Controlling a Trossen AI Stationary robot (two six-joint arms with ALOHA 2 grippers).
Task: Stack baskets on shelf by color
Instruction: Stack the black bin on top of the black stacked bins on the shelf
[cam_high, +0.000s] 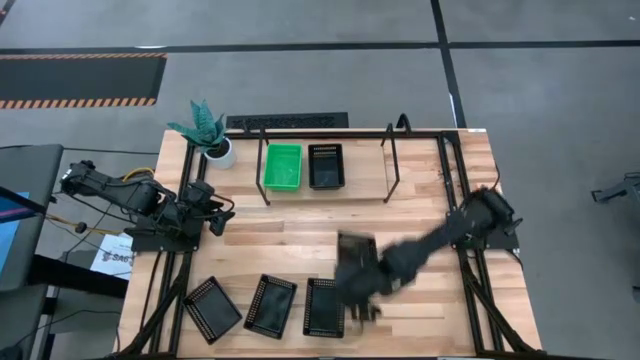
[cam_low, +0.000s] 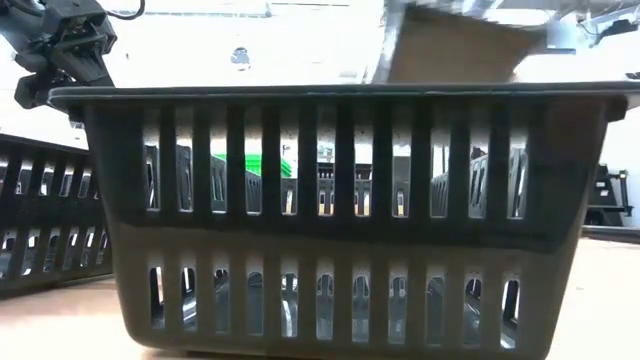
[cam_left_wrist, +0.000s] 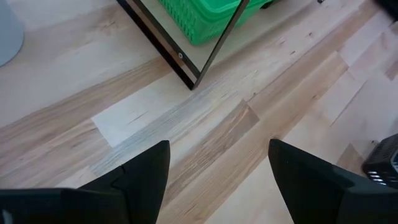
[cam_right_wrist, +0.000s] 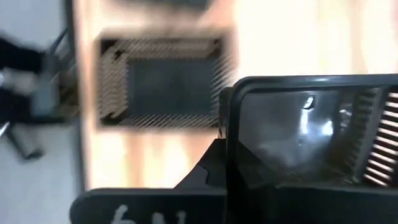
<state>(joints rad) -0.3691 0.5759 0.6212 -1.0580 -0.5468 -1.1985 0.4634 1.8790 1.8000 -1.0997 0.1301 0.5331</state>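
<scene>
1. The room floor (cam_high: 300, 30) is grey concrete crossed by dark seams, with an orange-and-black hazard strip (cam_high: 80, 78) running along its left part, beyond the table's far edge.
2. The table (cam_high: 290, 235) is light wood in butcher-block strips. A potted plant (cam_high: 210, 135) stands just left of the shelf, at the table's far left.
3. The left gripper (cam_high: 218, 215) waits near the table's left edge, in front of the plant; in the left wrist view its fingers (cam_left_wrist: 143, 180) stand apart over bare wood with nothing between them.
4. The shelf (cam_high: 330, 165), a black tube frame, stands at the table's far edge. A green basket (cam_high: 282, 166) and a black basket (cam_high: 326, 166) sit side by side within it, the green on the left.
5. In front of the shelf, along the table's near edge, three black baskets lie in a row: left (cam_high: 212, 309), middle (cam_high: 270, 305), right (cam_high: 324, 306).
6. The right gripper (cam_high: 358, 275) is blurred, just right of that row. In the right wrist view it clamps the rim of another black basket (cam_right_wrist: 311, 143).
7. In the low view one black basket's slotted wall fills the frame, bright room behind.
</scene>
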